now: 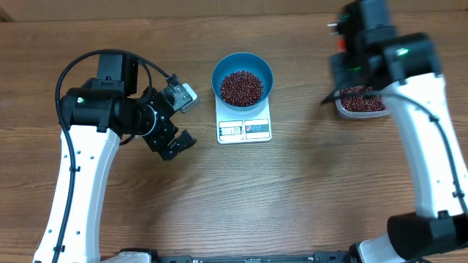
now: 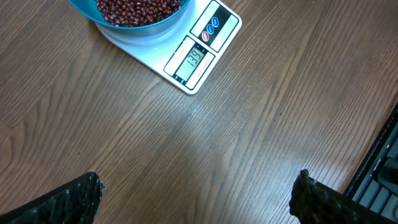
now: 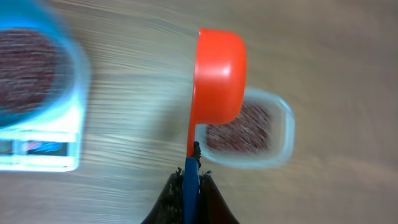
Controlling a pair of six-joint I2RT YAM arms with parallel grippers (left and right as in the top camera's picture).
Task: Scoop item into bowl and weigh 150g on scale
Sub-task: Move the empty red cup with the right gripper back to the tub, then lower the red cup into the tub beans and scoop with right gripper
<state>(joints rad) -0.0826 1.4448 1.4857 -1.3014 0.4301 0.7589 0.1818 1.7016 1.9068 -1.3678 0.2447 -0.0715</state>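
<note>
overhead
- scale (image 1: 244, 130): flat and white on the wooden table (image 1: 292, 204), display edge facing the robot.
- bowl (image 1: 219, 73): blue, sitting on the scale's far part and overhanging its back edge.
- beans (image 1: 241, 87): a dark red-brown heap inside the bowl on the scale.
- left gripper (image 1: 180, 119): to the left of the scale, near it but apart, jaws spread wide and holding nothing.
- tub (image 1: 362, 108): clear plastic with more beans in it, well to the right of the scale, partly under the right arm.

left wrist
- scale (image 2: 205, 56): up ahead of the fingers, display lit and reading what looks like 139.
- bowl (image 2: 134, 31): on the scale, cut off by the top edge, beans (image 2: 137, 7) filling it.
- fingers (image 2: 68, 199): one in each lower corner, far apart, only bare wood between them, short of the scale.

right wrist
- right gripper (image 3: 190, 180): jaws clamped on the blue handle of the scoop.
- scoop (image 3: 217, 74): orange-red cup turned on its side, right of the scale, above the tub's scale-side rim; contents cannot be told.
- tub (image 3: 280, 134): blurred, beans (image 3: 245, 127) inside, right of the scale.
- scale (image 3: 43, 149): at the left edge, blurred, with the bowl (image 3: 62, 37) on it.
</note>
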